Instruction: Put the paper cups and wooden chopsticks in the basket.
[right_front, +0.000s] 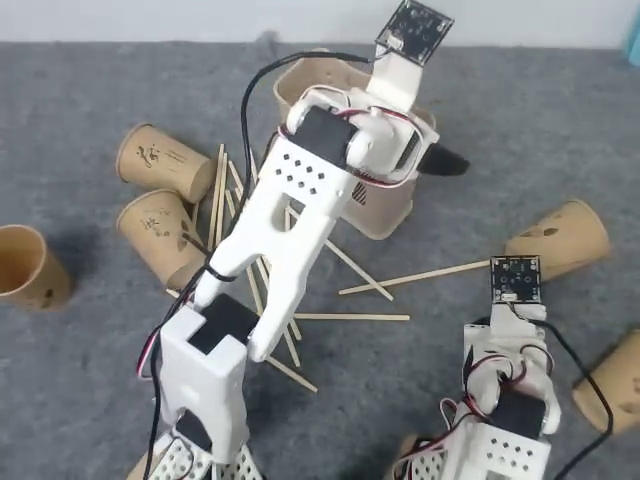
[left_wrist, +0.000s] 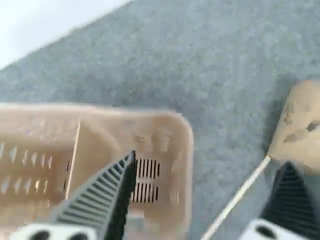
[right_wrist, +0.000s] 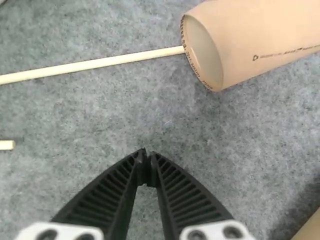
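Note:
The tan basket (right_front: 388, 212) stands at the back centre, and a divider stands inside it. My left gripper (left_wrist: 200, 190) hangs open over the basket's (left_wrist: 165, 145) corner with nothing between its fingers; one dark finger (right_front: 445, 160) sticks out past the rim. My right gripper (right_wrist: 146, 162) is shut and empty, low over the grey mat. Just beyond it a paper cup (right_wrist: 245, 40) lies on its side with a chopstick (right_wrist: 90, 64) touching its mouth. Several more chopsticks (right_front: 250, 220) lie scattered under the left arm.
Two cups (right_front: 165, 160) (right_front: 160, 235) lie at the left beside a third upright one (right_front: 25, 265). Another cup (right_front: 560, 238) lies at the right, and one more (right_front: 615, 385) at the right edge. Loose chopsticks (right_front: 415, 277) (right_front: 350, 317) cross the middle.

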